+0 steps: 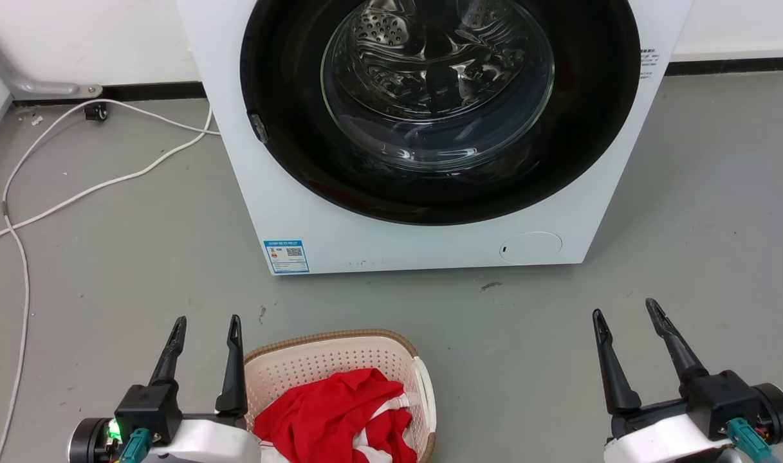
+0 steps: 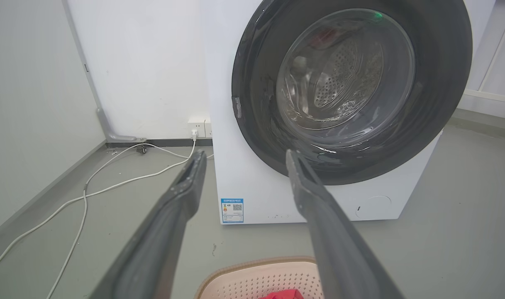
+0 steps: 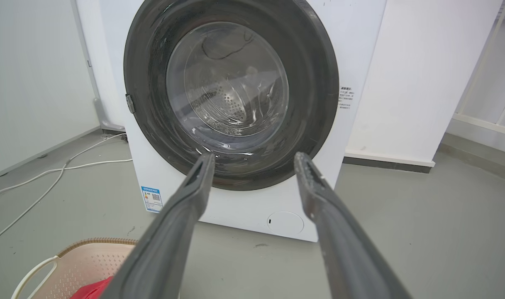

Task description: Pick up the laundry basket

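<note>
The laundry basket (image 1: 327, 360), cream-pink with a brown woven-look rim and white side handles, sits on the grey floor at the bottom centre of the head view, with red and white cloth (image 1: 340, 411) inside. My left gripper (image 1: 206, 321) is open right beside the basket's left rim, fingers pointing toward the washing machine. My right gripper (image 1: 624, 307) is open well to the basket's right, over bare floor. The left wrist view catches the basket's far rim (image 2: 256, 270) under my left gripper (image 2: 244, 153). The basket's handle side (image 3: 82, 261) appears bottom left in the right wrist view, left of my right gripper (image 3: 254, 155).
A white front-loading washing machine (image 1: 391, 244) with a shut round glass door stands just beyond the basket. White cables (image 1: 76, 186) trail across the floor to the left toward a wall socket (image 2: 196, 126). Walls close off the left side and the back.
</note>
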